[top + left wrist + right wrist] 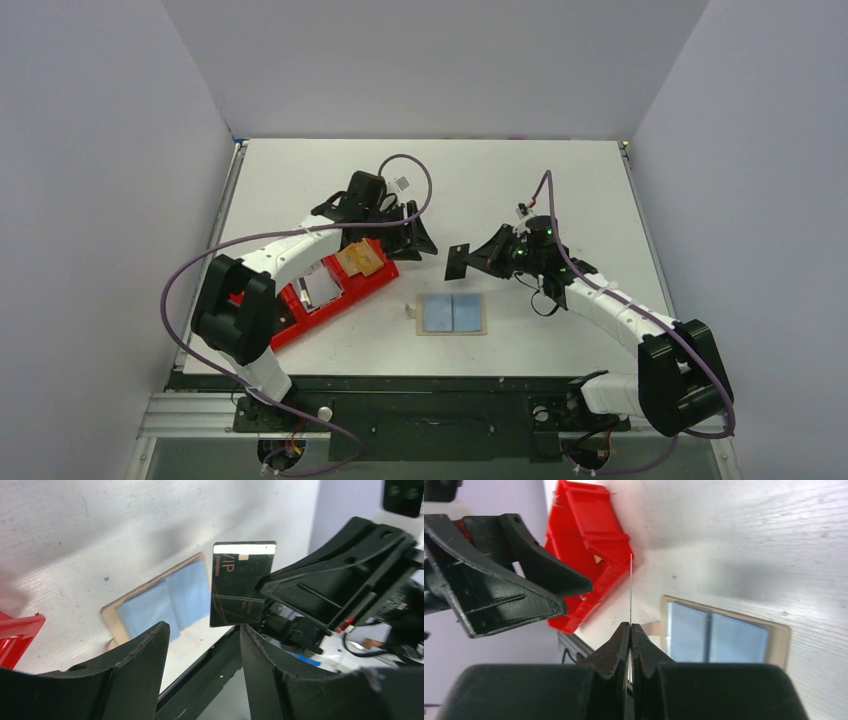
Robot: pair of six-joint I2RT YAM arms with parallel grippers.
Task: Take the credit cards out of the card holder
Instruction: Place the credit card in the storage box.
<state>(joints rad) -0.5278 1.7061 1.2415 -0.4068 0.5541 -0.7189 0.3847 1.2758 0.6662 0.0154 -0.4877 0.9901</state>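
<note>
Card holder [452, 315] lies open and flat on counter [520, 190], centre, near front edge. Tray [300, 322] to its left, set at an angle. One card [457, 262] up off the counter, behind the holder, on edge between right fingers [616, 645]. Left fingers [135, 660] just left of card, not touching, by tray's far end.

The left arm [290, 250] reaches from the near edge to mid-table, the left gripper [418, 238] spread with nothing between its jaws, facing the right gripper [630, 627], which the right arm [610, 305] holds out leftward, clamped on a dark card [240, 585] (upright), near but apart.
</note>
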